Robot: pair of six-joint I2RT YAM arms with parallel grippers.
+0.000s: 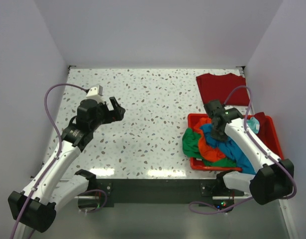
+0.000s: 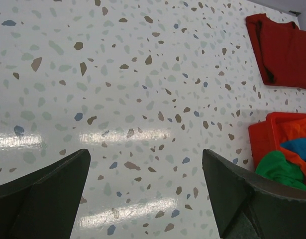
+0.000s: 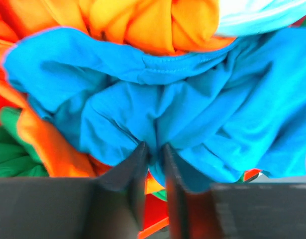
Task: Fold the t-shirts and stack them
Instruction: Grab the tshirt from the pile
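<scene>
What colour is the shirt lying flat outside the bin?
The flat t-shirt is dark red, clearest in the top view.

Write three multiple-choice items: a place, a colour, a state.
1. Where is the dark red shirt? A on the table, behind the bin; B in the bin; C in the left gripper.
2. What colour is the cloth in the right gripper? A green; B blue; C orange.
3. How is the left gripper? A open, empty; B shut on cloth; C shut, empty.
Answers: 1 A, it lies flat beyond the bin; 2 B, the jaws pinch the blue shirt; 3 A, bare table shows between its jaws.
</scene>
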